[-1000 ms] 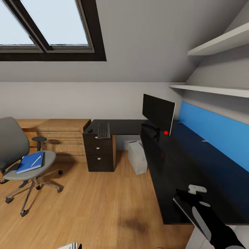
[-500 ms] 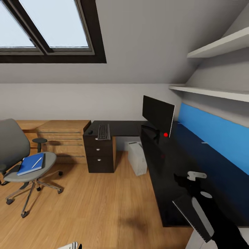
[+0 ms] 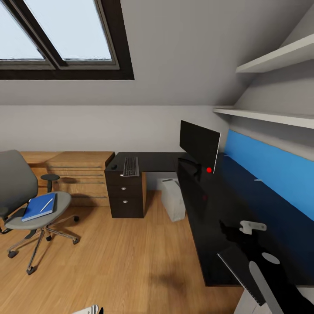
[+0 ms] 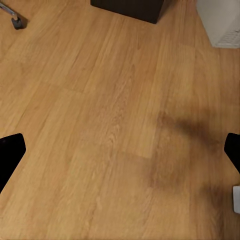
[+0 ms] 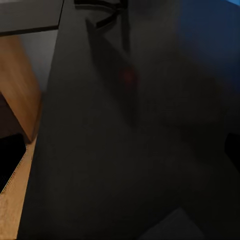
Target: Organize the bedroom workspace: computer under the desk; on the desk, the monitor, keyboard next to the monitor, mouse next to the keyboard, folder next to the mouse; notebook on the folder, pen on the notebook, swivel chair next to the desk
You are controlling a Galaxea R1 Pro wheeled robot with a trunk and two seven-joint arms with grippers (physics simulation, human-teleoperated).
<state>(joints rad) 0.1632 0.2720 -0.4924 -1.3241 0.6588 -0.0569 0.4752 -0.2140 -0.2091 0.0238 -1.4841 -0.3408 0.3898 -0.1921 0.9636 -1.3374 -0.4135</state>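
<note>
**Folder on chair seat; my fingers empty**

The folder (image 3: 39,206) lies on the swivel chair (image 3: 26,205) seat, pen (image 3: 46,204) atop it. Keyboard (image 3: 130,166) and mouse (image 3: 114,166) rest on the surface (image 3: 218,209) left of the monitor (image 3: 199,144); computer (image 3: 173,198) stands beneath. My right fingers (image 3: 242,229) hover over the surface, spread wide, as do my left fingers (image 4: 120,165) over the floor (image 4: 100,125).

Right arm (image 3: 266,274) extended forward; both tools' fingers spread.
</note>
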